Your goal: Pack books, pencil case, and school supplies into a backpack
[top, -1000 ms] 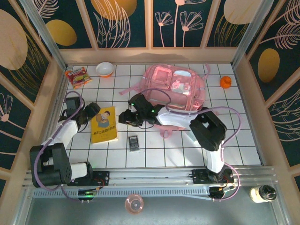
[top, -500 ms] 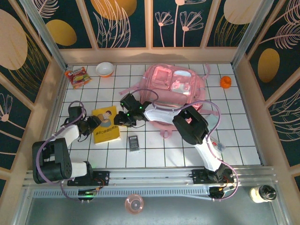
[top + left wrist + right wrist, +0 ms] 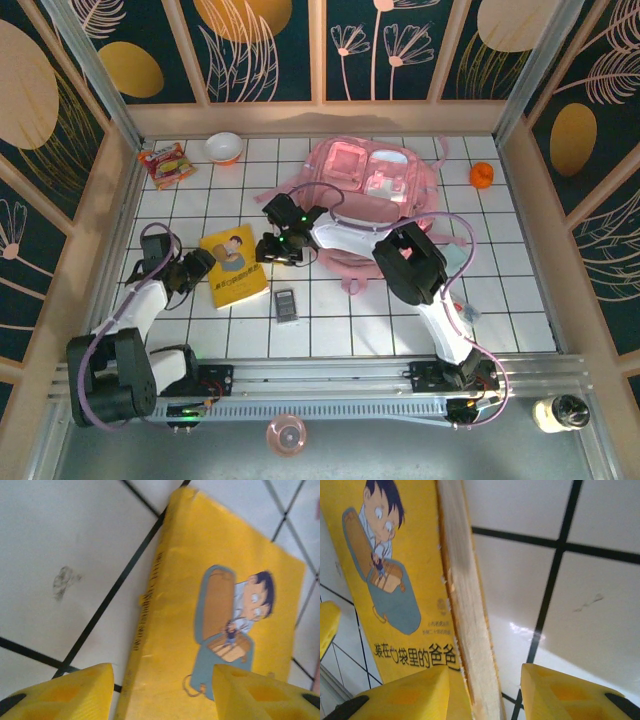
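i see the thin mustard-yellow book [image 3: 233,266] left of the soft pink backpack [image 3: 375,185], the small dark grey calculator [image 3: 286,305] just in front of the book's right corner.

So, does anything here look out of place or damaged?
The yellow book lies askew to the tile lines of the table. Its page edge looks rough and frayed in the right wrist view. A small grey smudge marks the tile beside it.
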Action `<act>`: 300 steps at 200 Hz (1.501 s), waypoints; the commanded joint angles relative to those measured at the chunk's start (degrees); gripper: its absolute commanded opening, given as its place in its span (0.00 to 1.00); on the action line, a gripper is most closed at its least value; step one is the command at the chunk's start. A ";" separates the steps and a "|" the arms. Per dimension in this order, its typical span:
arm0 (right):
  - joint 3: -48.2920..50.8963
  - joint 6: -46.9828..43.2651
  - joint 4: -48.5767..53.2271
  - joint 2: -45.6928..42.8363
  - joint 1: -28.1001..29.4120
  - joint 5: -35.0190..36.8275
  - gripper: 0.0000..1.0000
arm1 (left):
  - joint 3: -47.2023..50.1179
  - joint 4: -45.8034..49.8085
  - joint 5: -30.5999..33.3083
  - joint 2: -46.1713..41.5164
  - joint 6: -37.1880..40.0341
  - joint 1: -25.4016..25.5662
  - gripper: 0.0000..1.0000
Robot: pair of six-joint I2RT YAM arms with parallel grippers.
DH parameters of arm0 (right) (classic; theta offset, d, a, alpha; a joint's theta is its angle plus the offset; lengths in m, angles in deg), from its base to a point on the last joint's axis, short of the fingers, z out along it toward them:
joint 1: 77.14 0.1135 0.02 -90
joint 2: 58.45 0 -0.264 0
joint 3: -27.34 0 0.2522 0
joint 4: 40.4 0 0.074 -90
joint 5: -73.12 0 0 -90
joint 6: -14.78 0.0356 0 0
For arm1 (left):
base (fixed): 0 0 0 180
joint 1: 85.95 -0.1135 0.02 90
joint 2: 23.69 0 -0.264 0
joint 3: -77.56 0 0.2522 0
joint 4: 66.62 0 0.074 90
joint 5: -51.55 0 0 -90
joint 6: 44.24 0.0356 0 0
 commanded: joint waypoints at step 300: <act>2.61 1.28 -5.19 2.77 -2.21 -5.72 0.02 | -5.17 -2.88 -17.44 7.09 -0.51 5.66 0.27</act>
